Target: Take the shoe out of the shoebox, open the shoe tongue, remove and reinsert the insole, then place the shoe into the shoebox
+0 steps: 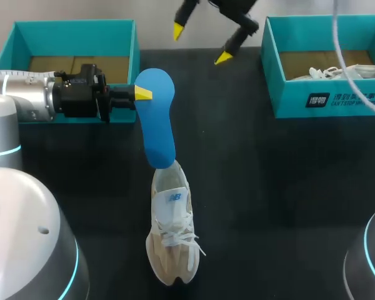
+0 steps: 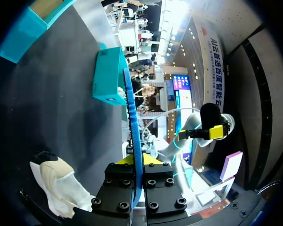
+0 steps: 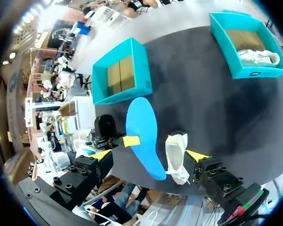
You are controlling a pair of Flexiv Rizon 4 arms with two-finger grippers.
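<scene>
While the left hand (image 1: 142, 94) pinches the blue insole (image 1: 157, 119) near its upper end, its lower end is held well above the heel of the white sneaker (image 1: 172, 237) on the black surface (image 1: 269, 187). The right hand (image 1: 200, 44) hangs wide open and empty beside the teal shoebox (image 1: 287, 100).

- The left arm (image 1: 25, 100) comes in level from the left. Its claw (image 1: 140, 95) points sideways toward the middle, with 2 fingers pinched on the insole (image 1: 156, 119).
- The right claw (image 1: 200, 44) hangs above the far side of the tabletop (image 1: 269, 187), tips angled down, its 2 fingers spread wide apart.
</scene>
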